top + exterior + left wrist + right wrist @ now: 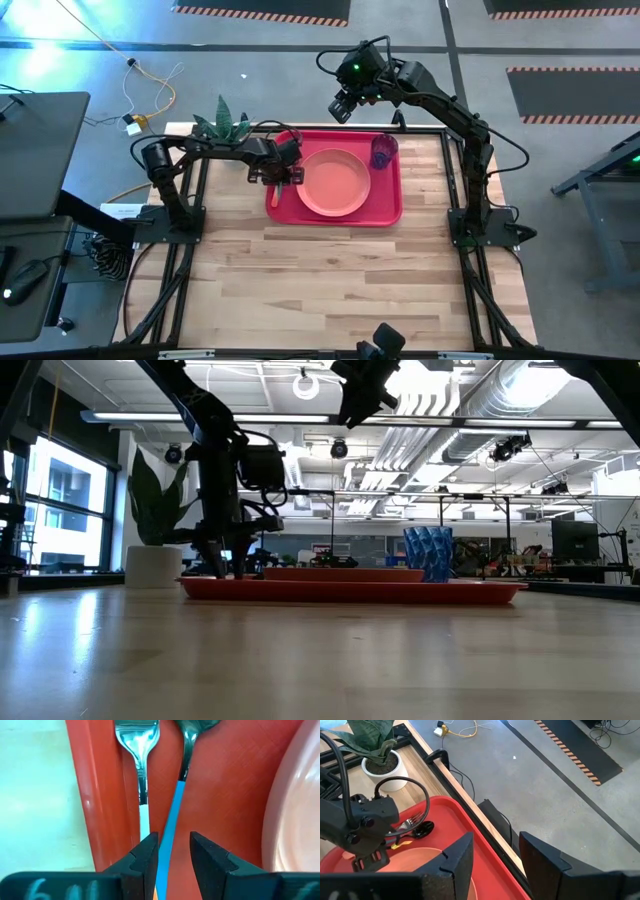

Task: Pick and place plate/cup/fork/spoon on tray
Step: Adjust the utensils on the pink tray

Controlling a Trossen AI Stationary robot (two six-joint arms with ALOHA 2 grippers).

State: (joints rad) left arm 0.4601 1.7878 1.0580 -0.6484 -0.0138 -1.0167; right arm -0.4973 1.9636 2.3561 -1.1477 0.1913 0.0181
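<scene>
The red tray (390, 205) lies at the table's far middle. On it rest the pink plate (333, 182), the blue cup (382, 152) upright at the far right corner, and, side by side along the left rim, the fork (137, 740) and the spoon (192, 727). My left gripper (174, 850) points down over the tray's left part, open, with one finger on each side of the spoon's teal handle (172, 815). My right gripper (497, 855) hangs open high above the table's far edge, holding nothing. My left gripper stands astride the near part of the spoon's teal handle (165, 860), coming from above, its fingers across the handle. The gap is wider than the handle. The handle runs close along one finger (147, 855); whether they touch I cannot tell. The spoon lies flat on the tray.
A potted plant (222, 125) in a white pot (153, 565) stands just beyond the tray's far left corner, close to my left arm. The near half of the wooden table (330, 290) shows bare boards. Black frame rails run along the table's sides.
</scene>
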